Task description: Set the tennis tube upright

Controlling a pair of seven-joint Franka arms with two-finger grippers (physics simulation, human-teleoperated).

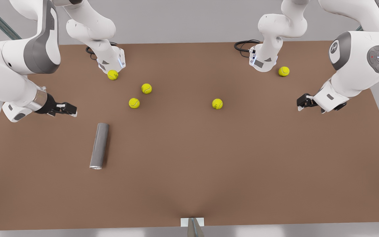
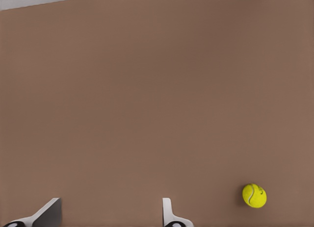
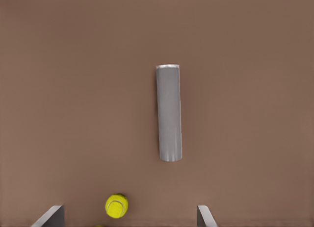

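Here, the right pincer [image 1: 69,108] hangs over the desk [image 1: 209,171] at the front view's left, its two fingers [image 3: 51,216] spread wide and holding nothing. Just past it the tube [image 1: 99,145] lies flat on the desk, not touching the pincer, its silvery rim at the end away from the arms. The right wrist view shows the whole tube [image 3: 169,113] lengthwise, with one ball [image 3: 117,206] near its plain end and a second yellow speck cut off at the frame's edge.

The left pincer [image 1: 303,101] hangs at the front view's right, well apart from the tube. Its fingers [image 2: 169,213] are also apart and empty, their tips showing at the bottom of the left wrist view, which shows one ball [image 2: 254,195] on bare desk.

The front view counts one tube and five balls [image 1: 146,88]: three in a loose group beyond the tube, one near the middle, one at the far right. One of the three sits against an arm's base, partly hidden.
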